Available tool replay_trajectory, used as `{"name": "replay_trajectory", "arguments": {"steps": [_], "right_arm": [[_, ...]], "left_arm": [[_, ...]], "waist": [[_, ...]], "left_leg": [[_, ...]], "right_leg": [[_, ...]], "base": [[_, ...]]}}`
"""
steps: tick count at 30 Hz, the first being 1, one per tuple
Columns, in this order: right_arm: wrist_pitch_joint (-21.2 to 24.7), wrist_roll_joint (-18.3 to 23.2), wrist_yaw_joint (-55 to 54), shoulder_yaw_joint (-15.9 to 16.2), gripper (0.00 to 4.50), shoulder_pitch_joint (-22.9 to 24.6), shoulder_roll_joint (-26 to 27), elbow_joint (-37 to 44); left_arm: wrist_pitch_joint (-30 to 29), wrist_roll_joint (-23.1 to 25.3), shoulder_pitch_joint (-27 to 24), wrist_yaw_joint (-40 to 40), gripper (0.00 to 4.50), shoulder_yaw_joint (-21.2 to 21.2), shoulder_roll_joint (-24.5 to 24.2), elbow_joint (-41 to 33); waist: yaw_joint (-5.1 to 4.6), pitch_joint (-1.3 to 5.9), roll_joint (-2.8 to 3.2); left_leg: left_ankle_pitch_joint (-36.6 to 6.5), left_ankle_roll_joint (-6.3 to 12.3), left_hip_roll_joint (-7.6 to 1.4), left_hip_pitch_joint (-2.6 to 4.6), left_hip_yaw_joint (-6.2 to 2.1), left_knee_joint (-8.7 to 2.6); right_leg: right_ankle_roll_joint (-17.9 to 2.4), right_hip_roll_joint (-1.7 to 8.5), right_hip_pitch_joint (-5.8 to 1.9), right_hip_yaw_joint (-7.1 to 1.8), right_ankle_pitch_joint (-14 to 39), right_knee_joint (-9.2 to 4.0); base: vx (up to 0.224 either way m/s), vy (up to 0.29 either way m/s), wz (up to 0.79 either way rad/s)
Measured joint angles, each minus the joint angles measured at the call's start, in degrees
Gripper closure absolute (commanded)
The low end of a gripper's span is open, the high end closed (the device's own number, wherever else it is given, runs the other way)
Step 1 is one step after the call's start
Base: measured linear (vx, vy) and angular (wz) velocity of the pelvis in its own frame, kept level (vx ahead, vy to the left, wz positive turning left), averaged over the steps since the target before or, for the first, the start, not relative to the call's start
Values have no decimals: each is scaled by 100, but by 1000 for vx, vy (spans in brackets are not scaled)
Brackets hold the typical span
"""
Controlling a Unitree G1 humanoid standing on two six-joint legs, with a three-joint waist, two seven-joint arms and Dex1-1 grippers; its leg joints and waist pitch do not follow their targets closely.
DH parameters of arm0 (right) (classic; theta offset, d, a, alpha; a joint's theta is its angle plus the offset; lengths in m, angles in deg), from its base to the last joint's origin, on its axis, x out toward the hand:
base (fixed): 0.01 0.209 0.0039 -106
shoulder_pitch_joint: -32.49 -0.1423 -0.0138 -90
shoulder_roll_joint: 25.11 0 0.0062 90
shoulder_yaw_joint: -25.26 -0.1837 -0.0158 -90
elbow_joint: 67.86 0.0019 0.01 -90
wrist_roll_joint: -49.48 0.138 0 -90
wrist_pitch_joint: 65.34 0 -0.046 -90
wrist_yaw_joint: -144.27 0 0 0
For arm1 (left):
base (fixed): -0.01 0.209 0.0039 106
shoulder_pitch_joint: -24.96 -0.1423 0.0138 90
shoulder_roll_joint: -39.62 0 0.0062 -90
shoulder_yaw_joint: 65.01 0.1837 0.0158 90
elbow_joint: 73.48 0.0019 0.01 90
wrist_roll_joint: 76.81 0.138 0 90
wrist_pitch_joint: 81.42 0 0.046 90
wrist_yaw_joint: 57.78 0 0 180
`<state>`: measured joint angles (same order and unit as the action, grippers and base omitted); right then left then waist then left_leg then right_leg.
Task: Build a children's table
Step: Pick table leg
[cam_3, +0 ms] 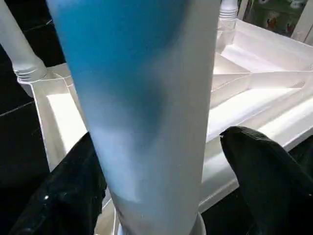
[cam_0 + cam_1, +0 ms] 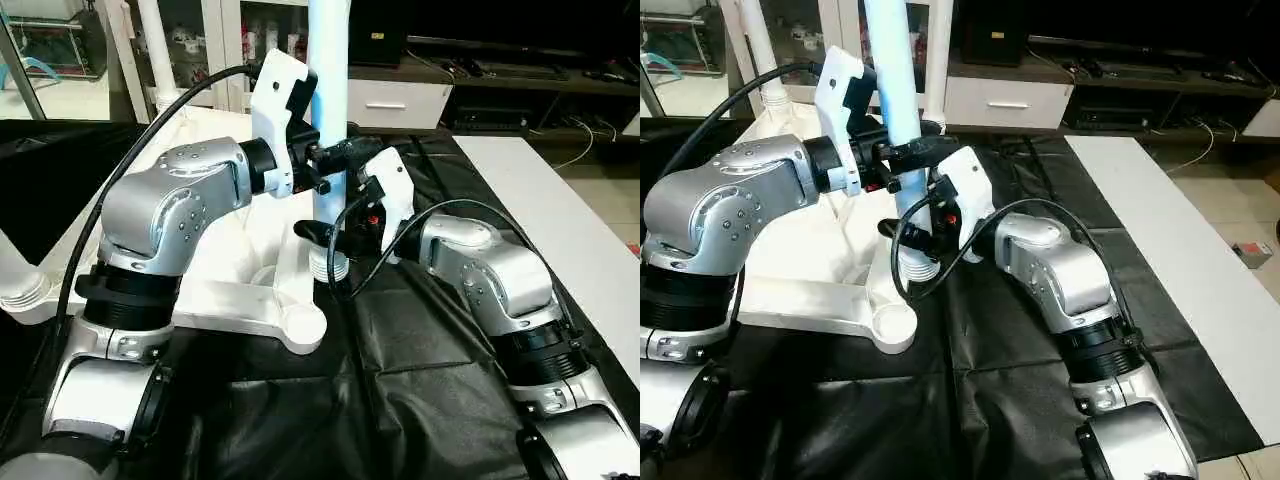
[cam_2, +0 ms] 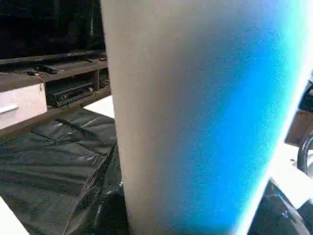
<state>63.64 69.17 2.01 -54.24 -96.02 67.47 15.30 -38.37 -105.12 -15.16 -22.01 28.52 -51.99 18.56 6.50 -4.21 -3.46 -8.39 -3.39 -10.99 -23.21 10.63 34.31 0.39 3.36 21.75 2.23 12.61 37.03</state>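
The children's table lies upside down as a white top point(image 2: 230, 300) with ribbed underside on black cloth. One white leg point(image 2: 328, 60) stands upright, its threaded end point(image 2: 328, 265) just beyond the near right corner socket point(image 2: 300, 325). My left gripper point(image 2: 335, 155) is shut on this leg at mid height. Lower down, my right gripper point(image 2: 325, 235) stands open around it. Its fingers point(image 1: 264, 166) flank the leg point(image 1: 146, 98), with a gap on one side. Two more legs point(image 2: 155, 50) point(image 2: 15, 280) stand in left corner sockets.
Black cloth point(image 2: 400, 380) covers the work surface. A long white board point(image 2: 560, 220) lies along the right side. A low cabinet with a white drawer point(image 2: 400, 100) and cables stands at the back.
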Motion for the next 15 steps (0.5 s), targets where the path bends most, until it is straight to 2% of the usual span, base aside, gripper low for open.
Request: {"name": "replay_trajectory", "arguments": {"steps": [1,14,15], "right_arm": [[42,1,8,0,97,0,-15,3],[100,105,146,0,198,30,-18,9],[102,114,151,1,219,30,-18,9]], "left_arm": [[1,0,0,12,271,3,0,0],[25,26,0,29,271,5,18,-2],[25,26,0,29,271,5,18,-2]], "waist": [[0,0,0],[0,-2,3],[-1,-2,3]], "left_leg": [[0,0,0,0,0,0],[0,0,0,0,0,-1],[0,0,0,0,0,0]], "right_leg": [[0,0,0,0,0,0],[0,0,0,0,0,0],[0,0,0,0,0,1]], "base": [[0,0,0],[0,0,0],[0,0,0]]}}
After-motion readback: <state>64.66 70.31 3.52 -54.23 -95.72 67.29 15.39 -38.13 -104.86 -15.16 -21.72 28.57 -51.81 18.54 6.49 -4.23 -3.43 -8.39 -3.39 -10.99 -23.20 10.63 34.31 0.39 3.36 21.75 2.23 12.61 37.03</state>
